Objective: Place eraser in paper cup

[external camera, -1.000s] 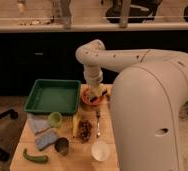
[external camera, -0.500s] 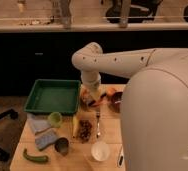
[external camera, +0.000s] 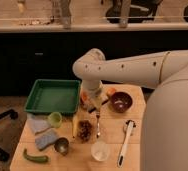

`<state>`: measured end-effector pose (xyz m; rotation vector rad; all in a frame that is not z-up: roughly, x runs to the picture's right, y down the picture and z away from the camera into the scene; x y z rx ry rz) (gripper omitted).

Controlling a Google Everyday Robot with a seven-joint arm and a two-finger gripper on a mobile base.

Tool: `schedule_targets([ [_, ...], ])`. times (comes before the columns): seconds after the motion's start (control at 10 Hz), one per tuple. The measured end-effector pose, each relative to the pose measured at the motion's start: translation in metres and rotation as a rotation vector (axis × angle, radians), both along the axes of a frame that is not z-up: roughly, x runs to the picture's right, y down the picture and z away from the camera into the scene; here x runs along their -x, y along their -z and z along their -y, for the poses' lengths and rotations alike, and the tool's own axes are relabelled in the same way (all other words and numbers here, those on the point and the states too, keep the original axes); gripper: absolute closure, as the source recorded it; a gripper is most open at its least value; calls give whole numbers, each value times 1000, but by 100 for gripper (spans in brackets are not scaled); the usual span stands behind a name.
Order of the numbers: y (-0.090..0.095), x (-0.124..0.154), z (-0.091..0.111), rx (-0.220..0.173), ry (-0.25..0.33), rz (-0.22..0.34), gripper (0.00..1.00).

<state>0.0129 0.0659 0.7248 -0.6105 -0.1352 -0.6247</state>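
1. Gripper [external camera: 93,104] hung well above the table [external camera: 133,150], at the end of the pale arm that reached in from the right. It pointed straight down, a pose that looked suited to taking or carrying something small from above.
2. It was shut, but whether it was clamped on anything could not be told (the wrist and its own dark parts hid that).
3. The eraser could not be picked out with any certainty. My judgement was that it lay at or directly under the gripper, since nothing small, dark and tan-faced showed elsewhere on the table.
4. The paper cup [external camera: 100,150] stood upright well nearer the camera than the gripper and almost directly in line with it. It was plain white and round, its mouth open upward and, as far as could be seen, empty.
5. Between the gripper and the cup lay a cluster of dark reddish bits [external camera: 85,130], a yellow strip [external camera: 75,125] and a thin utensil [external camera: 98,125], so a carry would probably need to pass above them.
6. Beside the gripper to the camera's left sat a green tray [external camera: 52,95]; to the other side sat a brown bowl [external camera: 121,103].
7. A light green cup [external camera: 55,118] and a small metal cup [external camera: 62,145] stood off toward the left of the paper cup, near enough to be mistaken for it.
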Motion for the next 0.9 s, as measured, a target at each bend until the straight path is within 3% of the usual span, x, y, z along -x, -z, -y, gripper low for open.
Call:
schedule_targets([
  [0.9, 35, -7, -40, -22, -7, -2, 100],
])
